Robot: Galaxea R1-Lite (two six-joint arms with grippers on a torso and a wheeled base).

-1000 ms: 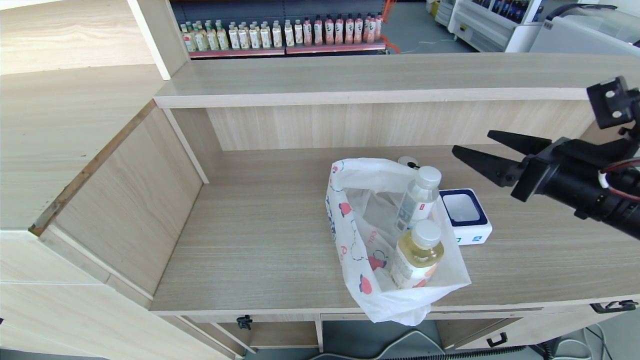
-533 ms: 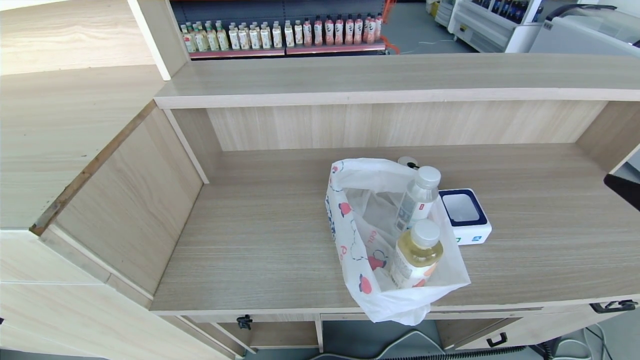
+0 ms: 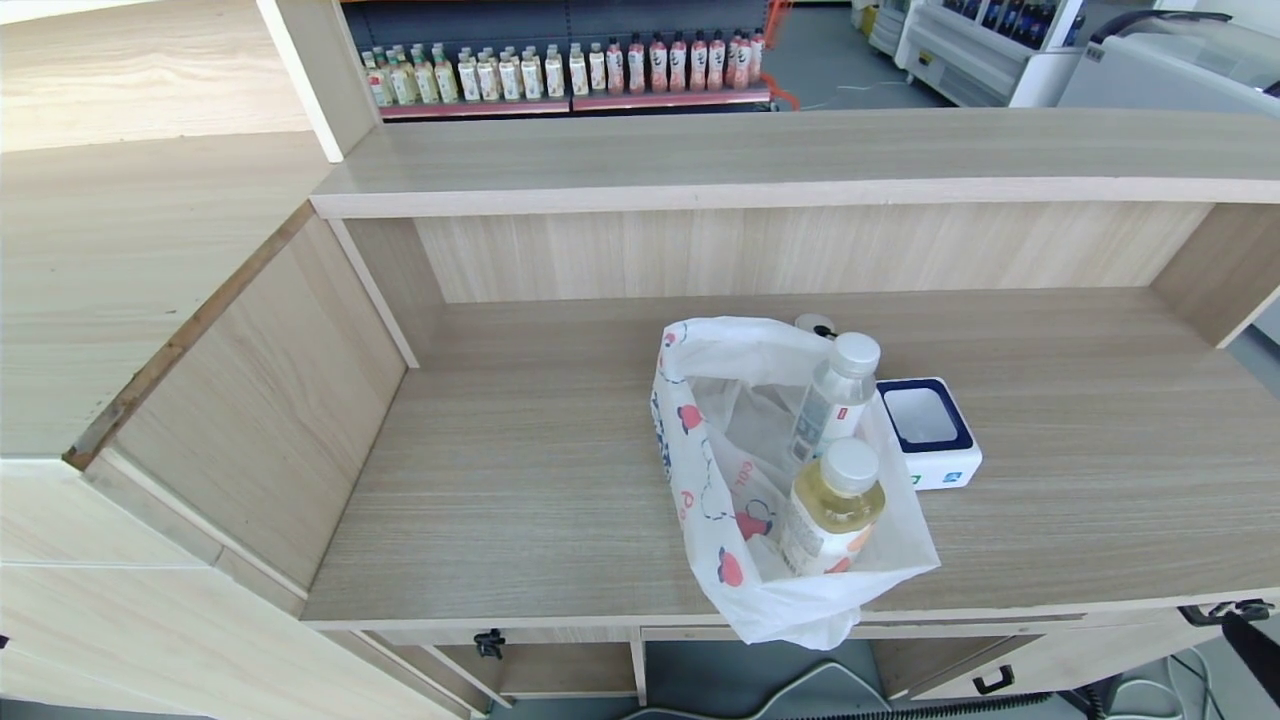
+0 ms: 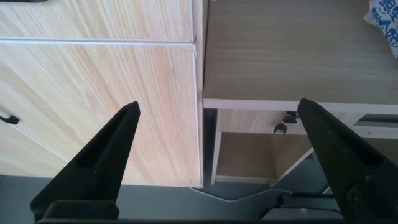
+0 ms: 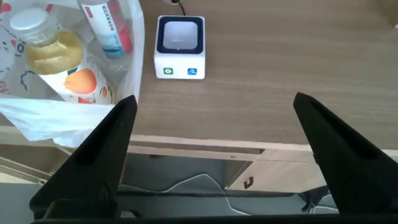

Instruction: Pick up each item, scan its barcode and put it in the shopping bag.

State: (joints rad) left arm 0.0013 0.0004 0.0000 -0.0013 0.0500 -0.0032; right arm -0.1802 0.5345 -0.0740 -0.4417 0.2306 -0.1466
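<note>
A white shopping bag [image 3: 740,560] printed with red shapes stands open on the wooden counter [image 3: 520,480]. Inside it, a yellow-drink bottle [image 3: 833,505] and a clear bottle [image 3: 835,400], both white-capped, stand upright. The right wrist view has the same bag [image 5: 74,109], yellow bottle [image 5: 53,53] and clear bottle [image 5: 112,28]. My right gripper [image 5: 214,162] hangs open and empty in front of the counter edge, apart from the bag. My left gripper [image 4: 217,168] is open and empty, low beside the counter's front left corner, with a bag corner [image 4: 382,25] far off.
A white scanner box [image 3: 925,425] with a blue-rimmed window sits just right of the bag, also the scanner [image 5: 180,46] beyond my right gripper. A raised shelf wall [image 3: 780,250] backs the counter and a side panel [image 3: 260,400] closes its left. Drawers with handles [image 3: 995,682] sit below.
My right gripper, open above the counter's right side a second ago, has pulled back out toward the lower right. The bag, bottles and scanner have not moved.
</note>
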